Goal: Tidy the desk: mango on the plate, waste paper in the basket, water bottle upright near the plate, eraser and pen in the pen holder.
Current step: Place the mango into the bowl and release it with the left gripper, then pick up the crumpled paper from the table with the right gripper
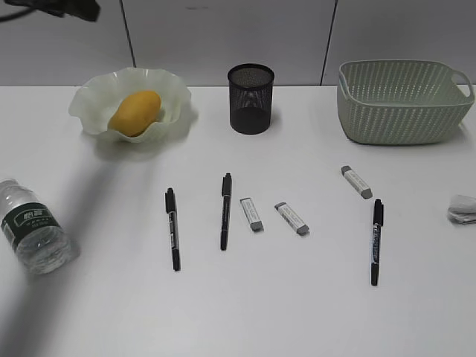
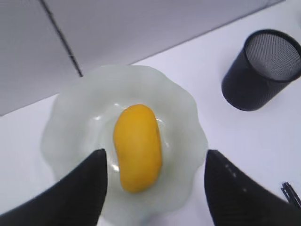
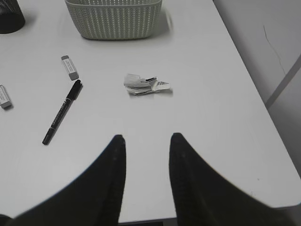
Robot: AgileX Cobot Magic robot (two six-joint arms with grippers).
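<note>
The smooth yellow-orange mango [image 2: 137,147] lies in the wavy pale-green plate [image 2: 70,117], both grippers apart and empty; paper, bottle, pens, erasers remain.

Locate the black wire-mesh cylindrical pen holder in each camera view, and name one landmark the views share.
Exterior view: the black wire-mesh cylindrical pen holder stands at top centre, right of the plate.
Left wrist view: upper right corner.
Right wrist view: top left corner, cut off by the edge.
Shared landmark: the white desk; the pale green perforated basket also shows in the exterior and right wrist views.
</note>
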